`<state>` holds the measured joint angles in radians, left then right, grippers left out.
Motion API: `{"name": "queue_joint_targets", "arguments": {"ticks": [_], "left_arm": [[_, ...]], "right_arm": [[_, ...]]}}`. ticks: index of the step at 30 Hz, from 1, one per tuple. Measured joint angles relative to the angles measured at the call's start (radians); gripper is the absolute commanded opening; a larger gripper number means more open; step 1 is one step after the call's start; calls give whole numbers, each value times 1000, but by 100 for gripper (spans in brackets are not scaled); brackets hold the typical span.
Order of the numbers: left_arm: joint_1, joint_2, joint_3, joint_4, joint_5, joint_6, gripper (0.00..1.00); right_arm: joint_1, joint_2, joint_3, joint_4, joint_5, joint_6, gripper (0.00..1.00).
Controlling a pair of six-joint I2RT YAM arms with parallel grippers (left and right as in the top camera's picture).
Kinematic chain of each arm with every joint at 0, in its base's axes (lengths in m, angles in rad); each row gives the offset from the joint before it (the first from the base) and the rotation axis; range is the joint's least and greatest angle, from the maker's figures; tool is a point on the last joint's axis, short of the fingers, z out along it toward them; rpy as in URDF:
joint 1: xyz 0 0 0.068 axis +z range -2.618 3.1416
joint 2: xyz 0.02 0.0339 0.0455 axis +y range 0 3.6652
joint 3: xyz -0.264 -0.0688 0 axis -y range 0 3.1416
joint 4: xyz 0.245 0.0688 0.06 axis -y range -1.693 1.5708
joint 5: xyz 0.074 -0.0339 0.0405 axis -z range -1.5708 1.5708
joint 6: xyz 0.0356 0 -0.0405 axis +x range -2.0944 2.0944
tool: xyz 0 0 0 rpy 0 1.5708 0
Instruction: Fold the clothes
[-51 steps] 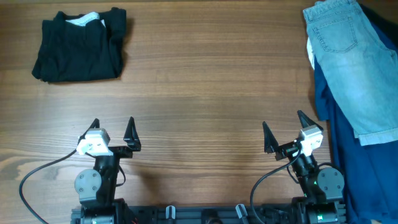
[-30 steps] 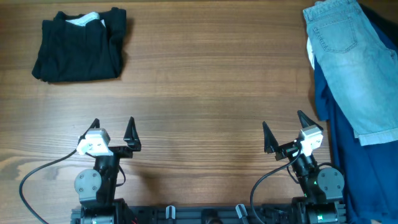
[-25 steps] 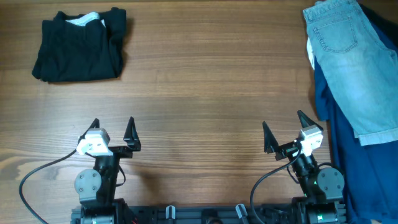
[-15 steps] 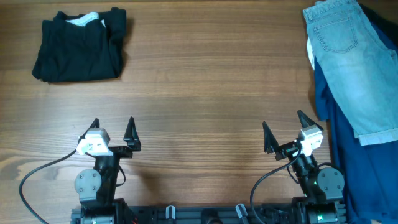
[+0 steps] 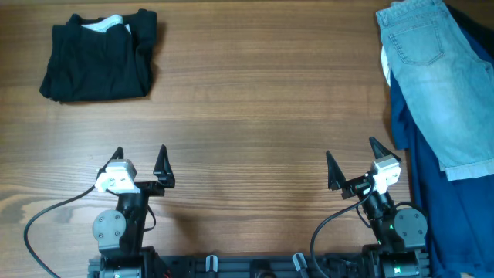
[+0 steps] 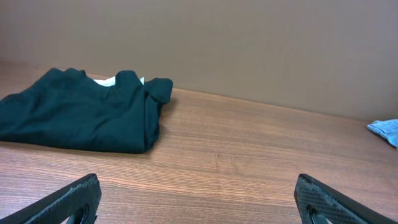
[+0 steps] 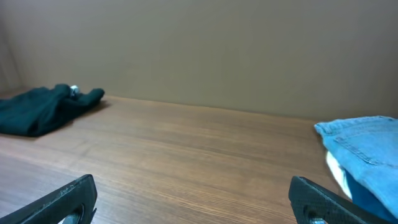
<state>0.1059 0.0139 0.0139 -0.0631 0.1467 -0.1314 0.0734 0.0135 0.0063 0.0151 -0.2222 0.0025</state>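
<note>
Robot lab workbench, wood-grain table (image 5: 255, 116), plain tan wall (image 6: 249, 43), two arm bases (image 5: 112, 228) mounted at the near edge

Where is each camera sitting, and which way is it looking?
Overhead: above the table, looking straight down; both arms show at the bottom edge, left gripper and right gripper open.
Left wrist: on the left arm, low, facing across the table to the wall; its fingertips show at the bottom corners.
Right wrist: on the right arm, facing the same way; its fingertips show too.
Shared: both wrist views see the black garment at left and the shorts at right.
</note>
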Motion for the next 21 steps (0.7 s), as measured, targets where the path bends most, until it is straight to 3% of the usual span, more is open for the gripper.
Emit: {"name": "queue_joint_targets", "arguments": {"ticks": [12,17,21], "left_arm": [[0,0,18,115,0,0,100],[0,92,206,61,0,0,100],[0,280,407,-6,0,0,100]], "right_arm": [[0,0,32,258,135,-5,100],[0,92,185,264,143,-67,100],[0,315,380,248,145,-136,100]]}}
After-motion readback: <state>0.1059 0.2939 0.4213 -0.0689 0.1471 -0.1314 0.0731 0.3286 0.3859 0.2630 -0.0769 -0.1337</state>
